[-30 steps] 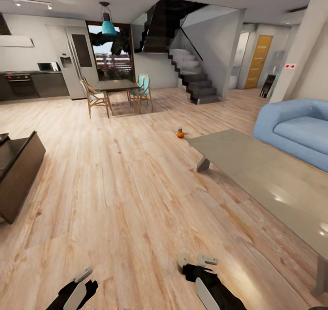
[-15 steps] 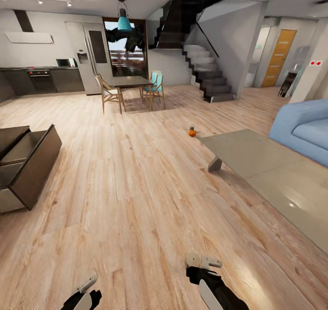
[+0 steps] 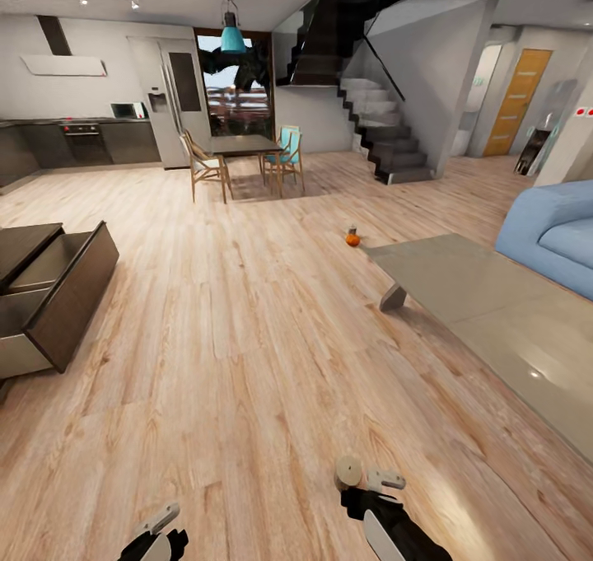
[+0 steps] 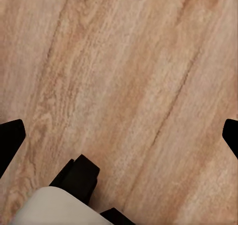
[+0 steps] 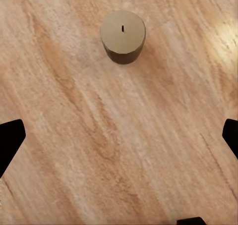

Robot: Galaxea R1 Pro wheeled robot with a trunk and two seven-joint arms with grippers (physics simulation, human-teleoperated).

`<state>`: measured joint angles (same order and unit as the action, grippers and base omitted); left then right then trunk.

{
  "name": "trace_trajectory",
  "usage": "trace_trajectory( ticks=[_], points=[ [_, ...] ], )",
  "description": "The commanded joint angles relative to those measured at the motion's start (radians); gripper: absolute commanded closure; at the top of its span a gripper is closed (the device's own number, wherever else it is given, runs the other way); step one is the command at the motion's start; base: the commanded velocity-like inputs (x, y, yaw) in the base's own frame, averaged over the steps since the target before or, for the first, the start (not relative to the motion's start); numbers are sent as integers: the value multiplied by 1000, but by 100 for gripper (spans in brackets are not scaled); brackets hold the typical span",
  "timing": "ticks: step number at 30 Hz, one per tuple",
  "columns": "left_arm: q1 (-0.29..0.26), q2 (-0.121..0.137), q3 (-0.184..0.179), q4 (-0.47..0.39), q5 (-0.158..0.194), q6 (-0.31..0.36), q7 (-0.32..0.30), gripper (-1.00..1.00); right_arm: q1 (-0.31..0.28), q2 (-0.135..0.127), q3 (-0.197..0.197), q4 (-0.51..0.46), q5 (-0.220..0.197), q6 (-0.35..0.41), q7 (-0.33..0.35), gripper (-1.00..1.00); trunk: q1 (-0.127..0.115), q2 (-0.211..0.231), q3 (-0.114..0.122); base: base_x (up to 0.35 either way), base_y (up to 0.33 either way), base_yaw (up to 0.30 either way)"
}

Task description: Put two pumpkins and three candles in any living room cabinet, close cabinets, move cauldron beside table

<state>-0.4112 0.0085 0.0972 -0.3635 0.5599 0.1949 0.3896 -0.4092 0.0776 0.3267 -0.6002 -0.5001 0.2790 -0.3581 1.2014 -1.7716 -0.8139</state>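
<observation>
A grey-beige candle [image 5: 122, 36] stands upright on the wood floor just ahead of my right gripper [image 5: 119, 138], which is open and empty. From the head view the same candle [image 3: 347, 470] sits beside the right gripper [image 3: 372, 485] at the bottom. My left gripper [image 3: 162, 525] hangs open over bare floor [image 4: 129, 76]. An orange pumpkin [image 3: 352, 239] rests on the floor by the far corner of the glass-topped table [image 3: 494, 314], with a small grey stub right behind it. The dark-brown cabinet [image 3: 25, 244] at the left has a drawer [image 3: 70, 297] pulled out. The cauldron is out of view.
A blue sofa [image 3: 552, 236] stands behind the table at the right. Far back are a dining table with chairs [image 3: 243, 153], a staircase [image 3: 379, 133] and the kitchen counter [image 3: 82, 141]. Wide wood floor lies between cabinet and table.
The head view has swung left, so the whole picture has shifted right and the cabinet's pulled-out drawer has come into sight. The candle stays by my right gripper.
</observation>
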Motion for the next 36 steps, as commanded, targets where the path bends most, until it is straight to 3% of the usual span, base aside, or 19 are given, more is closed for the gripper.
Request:
trace_trajectory(
  ticks=[1, 16, 36],
  points=[
    [0, 0, 1, -2, 8, -2, 4, -100, -1, -1, 6, -2, -8, 3, -9, -100, 0, 0, -1, 0, -99, 0],
    [0, -31, -2, 6, 4, -16, 3, -100, 0, 2, 7, 0, -6, 5, -7, -100, 0, 0, -1, 0, -91, 0],
    [0, -33, -2, 6, 0, -15, 2, -100, 0, 11, 8, 0, -3, 5, -7, -100, 0, 0, -1, -27, -34, 29]
  ],
)
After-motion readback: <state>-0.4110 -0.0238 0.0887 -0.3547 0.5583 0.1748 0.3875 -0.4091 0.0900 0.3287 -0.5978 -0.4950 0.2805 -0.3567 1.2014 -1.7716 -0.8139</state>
